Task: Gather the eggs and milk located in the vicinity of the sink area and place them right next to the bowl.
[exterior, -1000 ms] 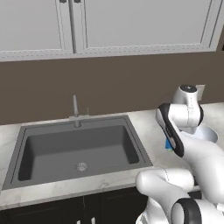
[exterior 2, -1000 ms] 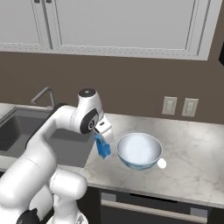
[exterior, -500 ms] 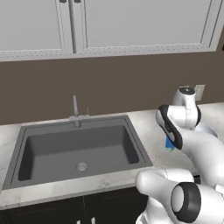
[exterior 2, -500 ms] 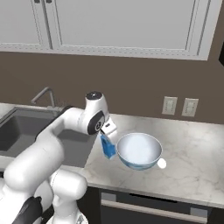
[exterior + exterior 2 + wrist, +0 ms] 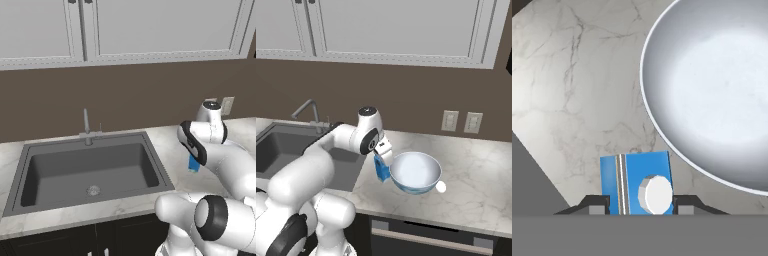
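Note:
My gripper (image 5: 638,206) is shut on the milk (image 5: 637,182), a small blue carton with a white cap, seen from above in the hand view. In the right base view the milk (image 5: 381,169) hangs just left of the bowl (image 5: 415,172), low over the marble counter. The bowl's wide pale inside (image 5: 712,95) takes up the upper right of the hand view, close beside the carton. A small white egg (image 5: 440,187) lies on the counter against the bowl's right side. In the left base view the milk (image 5: 193,163) peeks out blue under the arm. The sink (image 5: 87,172) lies to the left.
The thin silver tap (image 5: 86,125) stands behind the sink. Bare marble counter (image 5: 481,170) stretches right of the bowl. Two wall outlets (image 5: 461,121) sit on the brown backsplash, and white cabinets (image 5: 125,30) hang overhead. The counter's front edge (image 5: 431,220) runs just before the bowl.
The arm has carried the milk a little to the right and lower, closer to the bowl's left side. The bowl and egg have stayed put.

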Robot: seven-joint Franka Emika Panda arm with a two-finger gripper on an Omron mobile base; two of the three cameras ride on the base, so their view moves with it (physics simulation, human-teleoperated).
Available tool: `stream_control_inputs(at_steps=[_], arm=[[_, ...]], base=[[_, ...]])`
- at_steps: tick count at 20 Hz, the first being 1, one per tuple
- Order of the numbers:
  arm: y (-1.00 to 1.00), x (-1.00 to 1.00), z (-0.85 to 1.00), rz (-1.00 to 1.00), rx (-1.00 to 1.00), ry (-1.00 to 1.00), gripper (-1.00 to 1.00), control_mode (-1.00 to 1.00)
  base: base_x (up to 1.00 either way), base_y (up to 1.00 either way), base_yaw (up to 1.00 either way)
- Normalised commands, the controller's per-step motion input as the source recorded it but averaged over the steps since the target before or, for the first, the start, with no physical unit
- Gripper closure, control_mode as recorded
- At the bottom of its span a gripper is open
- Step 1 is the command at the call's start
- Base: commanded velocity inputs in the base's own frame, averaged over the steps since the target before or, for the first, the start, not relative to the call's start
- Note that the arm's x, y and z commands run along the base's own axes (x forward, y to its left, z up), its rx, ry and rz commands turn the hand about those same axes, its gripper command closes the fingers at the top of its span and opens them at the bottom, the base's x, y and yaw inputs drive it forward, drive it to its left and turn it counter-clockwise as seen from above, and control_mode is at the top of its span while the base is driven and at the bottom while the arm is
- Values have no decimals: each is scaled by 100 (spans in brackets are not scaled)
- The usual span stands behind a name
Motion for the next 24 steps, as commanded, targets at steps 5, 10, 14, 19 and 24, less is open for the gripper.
stream_control_inputs(at_steps=[5, 10, 14, 19, 24], arm=[[-4, 11, -16, -2, 0, 0, 100, -100], [-8, 11, -14, -1, 0, 0, 100, -100], [-8, 11, -14, -1, 0, 0, 100, -100], [-2, 12, -15, -1, 0, 0, 100, -100], [0, 4, -18, -1, 0, 0, -100, -100]], base=[[0, 0, 0], [0, 0, 0], [0, 0, 0], [0, 0, 0], [0, 0, 0]])
